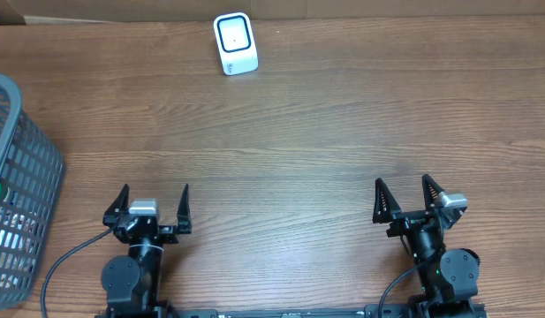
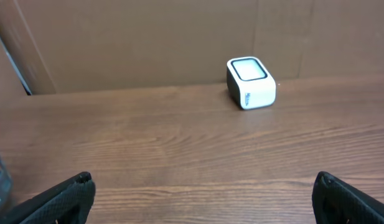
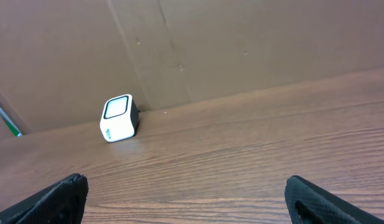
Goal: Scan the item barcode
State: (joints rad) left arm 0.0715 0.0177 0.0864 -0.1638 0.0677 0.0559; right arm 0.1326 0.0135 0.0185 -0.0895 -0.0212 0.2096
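A small white barcode scanner (image 1: 235, 42) with a dark-framed window on top stands at the far edge of the wooden table; it also shows as the scanner (image 2: 251, 82) in the left wrist view and the scanner (image 3: 119, 118) in the right wrist view. The item is not clearly visible; only a bit of green and white shows through the basket's mesh. My left gripper (image 1: 155, 190) (image 2: 204, 180) is moving, open, at the near left, with nothing between its fingers. My right gripper (image 1: 402, 181) (image 3: 185, 180) rests open at the near right, also with nothing in it. Both are far from the scanner.
A grey mesh basket (image 1: 25, 177) stands at the left edge of the table, to the left of my left gripper. A brown cardboard wall (image 2: 148, 43) runs along the back of the table behind the scanner.
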